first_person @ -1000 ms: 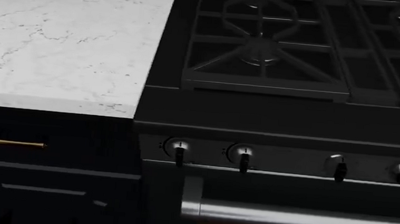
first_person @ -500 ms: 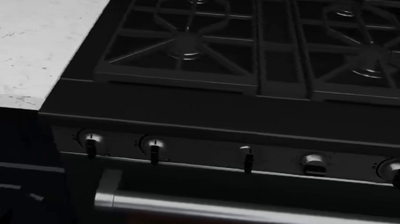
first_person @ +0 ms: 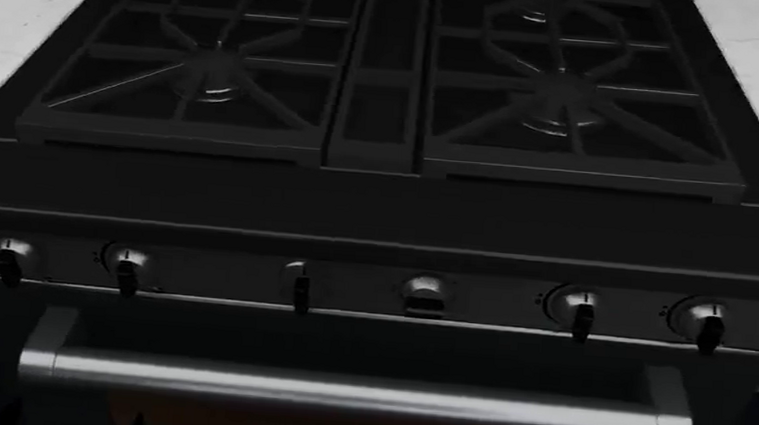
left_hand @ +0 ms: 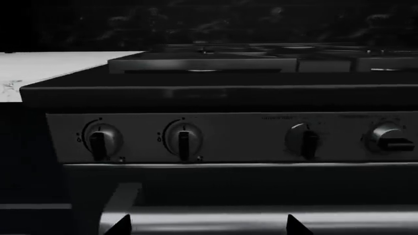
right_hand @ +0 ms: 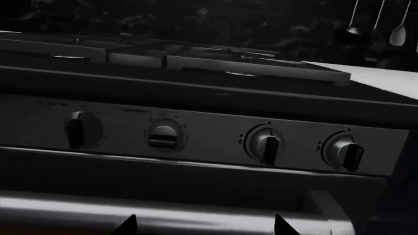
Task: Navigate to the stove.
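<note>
In the left wrist view, the wide dark grey gas stove filled the frame at close range, its row of silver-and-black knobs facing the camera and the long steel bar handle just below. Two dark fingertips of the left gripper stood apart at the edge of the picture, holding nothing.

In the head view, the stove sat squarely ahead and centred, black cast-iron burner grates on top, six knobs across the front, and a strip of white marble counter showing on either side. Neither gripper could be made out there.

In the right wrist view, the stove's front panel was equally near, with hanging utensils on the dark wall beyond. The right gripper showed two spread fingertips, empty.

Judging by this, the approach looked essentially complete: the robot faced the stove's middle at close quarters, with little left beyond stopping.
</note>
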Robot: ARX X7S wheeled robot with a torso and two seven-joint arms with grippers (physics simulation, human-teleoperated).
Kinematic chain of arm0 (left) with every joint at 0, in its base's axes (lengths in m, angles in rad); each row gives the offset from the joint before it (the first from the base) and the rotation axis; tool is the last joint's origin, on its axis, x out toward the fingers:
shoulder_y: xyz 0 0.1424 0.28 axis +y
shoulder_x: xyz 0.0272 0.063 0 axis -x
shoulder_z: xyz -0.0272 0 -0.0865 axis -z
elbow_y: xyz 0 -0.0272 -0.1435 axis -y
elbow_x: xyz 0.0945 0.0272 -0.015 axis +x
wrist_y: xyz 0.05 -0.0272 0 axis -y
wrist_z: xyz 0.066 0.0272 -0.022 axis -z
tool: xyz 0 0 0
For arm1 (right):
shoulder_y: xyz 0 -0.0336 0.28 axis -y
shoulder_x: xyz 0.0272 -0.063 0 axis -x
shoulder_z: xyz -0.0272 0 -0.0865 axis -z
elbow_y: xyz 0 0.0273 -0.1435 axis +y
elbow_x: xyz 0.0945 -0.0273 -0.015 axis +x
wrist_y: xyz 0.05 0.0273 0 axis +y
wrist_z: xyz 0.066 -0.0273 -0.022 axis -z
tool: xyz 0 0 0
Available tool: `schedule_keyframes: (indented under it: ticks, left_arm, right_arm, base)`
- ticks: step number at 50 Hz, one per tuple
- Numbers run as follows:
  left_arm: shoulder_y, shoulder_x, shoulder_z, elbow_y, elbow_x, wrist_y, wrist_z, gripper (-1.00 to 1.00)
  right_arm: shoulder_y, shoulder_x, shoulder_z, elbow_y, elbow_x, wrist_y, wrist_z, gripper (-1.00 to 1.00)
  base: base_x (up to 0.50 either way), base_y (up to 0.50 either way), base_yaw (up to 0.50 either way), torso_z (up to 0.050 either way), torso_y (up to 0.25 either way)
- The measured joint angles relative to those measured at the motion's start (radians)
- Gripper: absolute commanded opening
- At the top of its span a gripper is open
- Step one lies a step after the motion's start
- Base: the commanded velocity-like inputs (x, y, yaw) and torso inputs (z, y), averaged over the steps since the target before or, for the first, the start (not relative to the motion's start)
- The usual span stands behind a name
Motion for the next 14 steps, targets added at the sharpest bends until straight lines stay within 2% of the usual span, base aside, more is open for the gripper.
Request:
schedule_keyframes:
  ticks: [14]
  left_arm:
    - [-0.002,-0.002,0.002,-0.002,-0.004,0.001,-0.001,1.00]
  right_arm:
    - [0.002,0.001,-0.004,0.001,0.001,0.000,0.002,1.00]
  base:
    - [-0.46,0.00,0.00,0.000,0.000]
